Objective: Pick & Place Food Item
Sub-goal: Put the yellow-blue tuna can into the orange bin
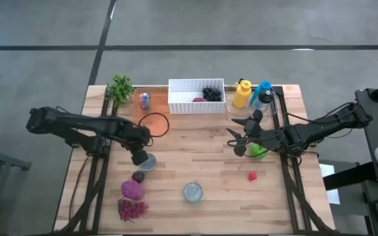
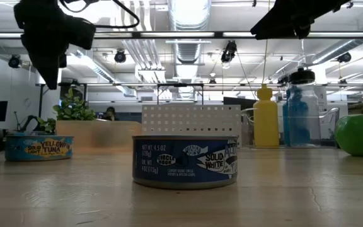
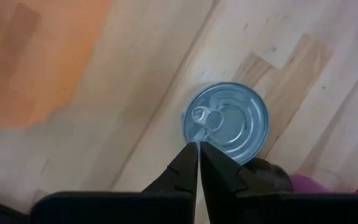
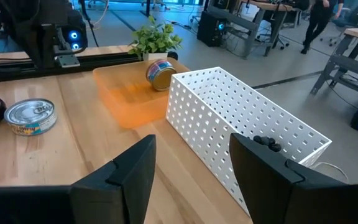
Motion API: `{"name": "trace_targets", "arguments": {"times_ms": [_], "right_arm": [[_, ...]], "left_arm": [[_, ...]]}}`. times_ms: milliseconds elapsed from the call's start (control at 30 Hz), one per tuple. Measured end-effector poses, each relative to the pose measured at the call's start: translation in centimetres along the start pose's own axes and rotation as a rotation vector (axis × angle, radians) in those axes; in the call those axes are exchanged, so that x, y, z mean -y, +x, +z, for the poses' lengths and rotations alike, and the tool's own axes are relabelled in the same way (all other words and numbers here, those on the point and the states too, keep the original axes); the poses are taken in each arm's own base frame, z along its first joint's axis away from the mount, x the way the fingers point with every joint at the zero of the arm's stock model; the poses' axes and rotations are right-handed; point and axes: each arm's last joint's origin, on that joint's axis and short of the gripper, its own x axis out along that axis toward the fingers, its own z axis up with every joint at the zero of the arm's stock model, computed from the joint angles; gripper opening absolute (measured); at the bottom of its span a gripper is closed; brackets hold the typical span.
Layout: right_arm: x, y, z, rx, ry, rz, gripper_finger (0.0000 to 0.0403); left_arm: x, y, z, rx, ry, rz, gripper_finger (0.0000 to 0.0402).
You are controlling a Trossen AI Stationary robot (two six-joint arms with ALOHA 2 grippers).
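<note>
A silver-topped tuna can (image 1: pixel 148 162) stands on the wooden table left of centre; it shows from above in the left wrist view (image 3: pixel 229 124) and at the left in the low view (image 2: pixel 40 149). My left gripper (image 1: pixel 140 157) is shut and hangs above the can's near rim (image 3: pixel 197 148), clear of it. A second can (image 1: pixel 193 192) stands near the front edge. A green fruit (image 1: pixel 258 151) and a small red one (image 1: pixel 252 176) lie at the right. My right gripper (image 1: pixel 236 141) is open and empty (image 4: pixel 191 165), beside the green fruit.
A white perforated basket (image 1: pixel 197 105) holding dark and red items stands at the back, with an orange tray (image 1: pixel 151 111), a small can (image 1: pixel 145 99) and a plant (image 1: pixel 119 87) to its left. Yellow (image 1: pixel 241 94) and blue (image 1: pixel 262 95) bottles stand back right. Purple foods (image 1: pixel 132 190) lie front left.
</note>
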Motion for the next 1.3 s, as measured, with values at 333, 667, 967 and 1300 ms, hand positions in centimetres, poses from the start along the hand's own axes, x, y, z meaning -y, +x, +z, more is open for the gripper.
{"name": "trace_targets", "arguments": {"times_ms": [333,667,967,1300], "right_arm": [[0.0,0.0,0.0,0.001,0.001,0.000,0.0199],[0.0,0.0,0.0,0.002,0.001,0.000,0.0199],[0.0,0.0,0.0,0.001,0.000,0.000,0.0199],[0.0,0.0,0.0,0.001,0.000,0.000,0.0199]], "left_arm": [[1.3,1.8,1.6,-0.030,0.002,-0.040,0.0023],[2.4,4.2,2.6,-0.099,0.034,-0.076,0.0023],[3.1,6.2,3.4,-0.133,0.065,-0.095,0.0023],[3.5,8.3,3.7,-0.202,0.102,-0.099,0.0023]]}}
